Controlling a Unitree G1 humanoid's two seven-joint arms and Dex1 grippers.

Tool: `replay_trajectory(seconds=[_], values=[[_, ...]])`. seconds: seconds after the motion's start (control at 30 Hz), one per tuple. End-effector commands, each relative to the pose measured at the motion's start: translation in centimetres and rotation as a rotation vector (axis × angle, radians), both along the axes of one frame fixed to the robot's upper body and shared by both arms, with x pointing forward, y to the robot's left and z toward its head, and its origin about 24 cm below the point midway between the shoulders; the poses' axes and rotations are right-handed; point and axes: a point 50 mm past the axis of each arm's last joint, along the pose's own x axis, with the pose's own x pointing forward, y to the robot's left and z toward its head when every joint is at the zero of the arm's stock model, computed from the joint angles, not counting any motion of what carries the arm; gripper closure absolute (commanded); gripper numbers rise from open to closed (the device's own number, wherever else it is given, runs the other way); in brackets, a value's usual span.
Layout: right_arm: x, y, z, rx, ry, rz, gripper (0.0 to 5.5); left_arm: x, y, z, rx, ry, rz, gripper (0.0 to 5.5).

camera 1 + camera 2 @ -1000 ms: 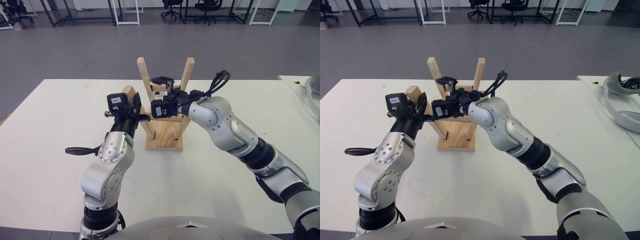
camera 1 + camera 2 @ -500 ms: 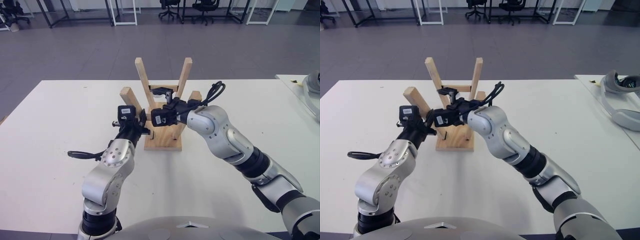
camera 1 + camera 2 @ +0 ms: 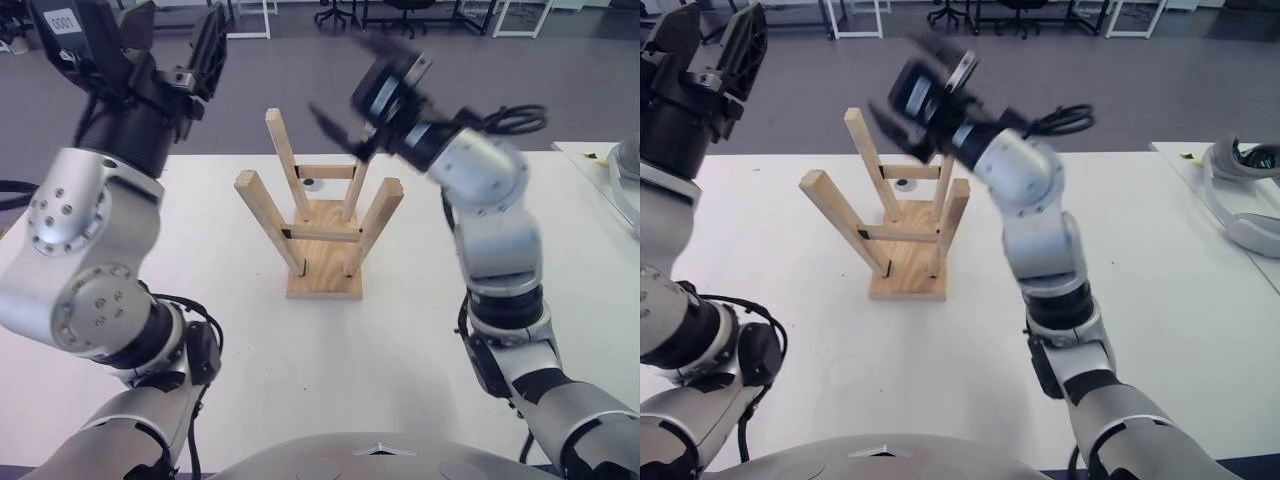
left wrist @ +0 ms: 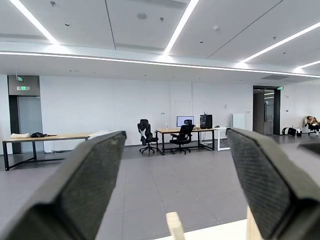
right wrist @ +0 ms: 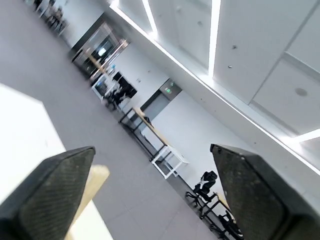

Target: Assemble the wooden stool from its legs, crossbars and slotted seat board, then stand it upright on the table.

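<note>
"Pale wood stool (image 3: pixel 322 232), upside down near the middle of the white table (image 3: pixel 450 300). Seat board (image 3: pixel 325 283) flat on the table, four legs (image 3: pixel 268 220) splayed upward, crossbars (image 3: pixel 320 233) seated between them."

"Inverted why?"

"Probably so as to rest steady on the broad board while taking the legs from above. Looks fully joined; not yet stood on its feet."

"And the grippers?"

"Left gripper (image 4: pixel 175 135) held high on the left, fingers (image 4: pixel 85 190) spread wide, nothing between. Right gripper (image 5: pixel 152 150) up above the stool's far side, likewise parted and empty, not touching the stool."

"Left to do?"

"Likely only the flip: grasp by two legs or the crossbars, turn over, set down. Worth watching the splayed legs for a loose joint."
</note>
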Motion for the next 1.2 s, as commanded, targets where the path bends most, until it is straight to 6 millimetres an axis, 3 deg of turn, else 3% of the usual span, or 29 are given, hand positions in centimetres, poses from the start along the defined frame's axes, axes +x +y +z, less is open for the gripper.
replay_trajectory(seconds=[0.03,0.07,0.17,0.27,0.3,0.37,0.47,0.6,0.67,0.73,0.77,0.87,0.93,1.0,1.1,1.2], values=[[1.8,-2.9,-1.0,0.231,0.272,0.056,1.18,2.5,0.5,-1.0,0.021,0.118,-0.12,1.81],[1.7,-2.4,-3.2,0.233,0.385,0.104,1.18,2.9,0.2,-2.0,0.013,0.157,-0.157,1.81],[0.7,-1.4,-9.5,0.152,0.631,0.136,1.18,4.4,-1.3,-8.5,-0.026,0.367,-0.264,1.81],[0.4,-0.9,-14.2,0.04,0.8,0.061,1.18,4.8,-2.3,-15.4,0.037,0.569,-0.273,1.81],[0.6,-0.6,-14.7,0.023,0.819,0.046,1.18,4.7,-2.3,-16.6,0.06,0.599,-0.273,1.81],[1.0,0.1,-13.7,0.066,0.808,0.066,1.18,4.7,-2.1,-16.3,0.062,0.578,-0.282,1.81],[1.6,0.6,-11.2,0.145,0.752,0.111,1.18,5.4,-1.3,-13.7,0.026,0.497,-0.276,1.81],[2.4,-0.2,-7.0,0.268,0.592,0.137,1.18,5.6,0.4,-8.6,-0.08,0.319,-0.256,1.81],[3.3,-1.9,-6.0,0.329,0.538,0.066,1.18,5.2,2.9,-5.0,-0.161,0.181,-0.219,1.81],[4.6,-4.6,-8.7,0.299,0.578,-0.119,1.18,4.5,7.3,-4.0,-0.25,0.119,-0.1,1.81],[4.9,-5.4,-10.3,0.267,0.61,-0.186,1.18,4.3,8.8,-4.7,-0.264,0.141,-0.042,1.81],[4.9,-6.8,-17.8,0.021,0.721,-0.347,1.18,4.3,10.8,-13.5,-0.159,0.423,0.088,1.81],[3.7,-6.2,-22.1,-0.101,0.831,-0.312,1.18,4.0,10.4,-19.4,-0.036,0.579,0.098,1.81],[2.2,-4.6,-24.9,-0.221,0.89,-0.227,1.18,4.1,8.0,-23.7,0.013,0.658,0.01,1.81],[1.2,-3.0,-26.5,-0.325,0.911,-0.148,1.18,5.2,4.1,-26.1,0.051,0.673,-0.159,1.81],[1.0,-1.7,-26.2,-0.408,0.865,-0.079,1.18,6.1,1.5,-27.0,0.096,0.713,-0.287,1.81]])
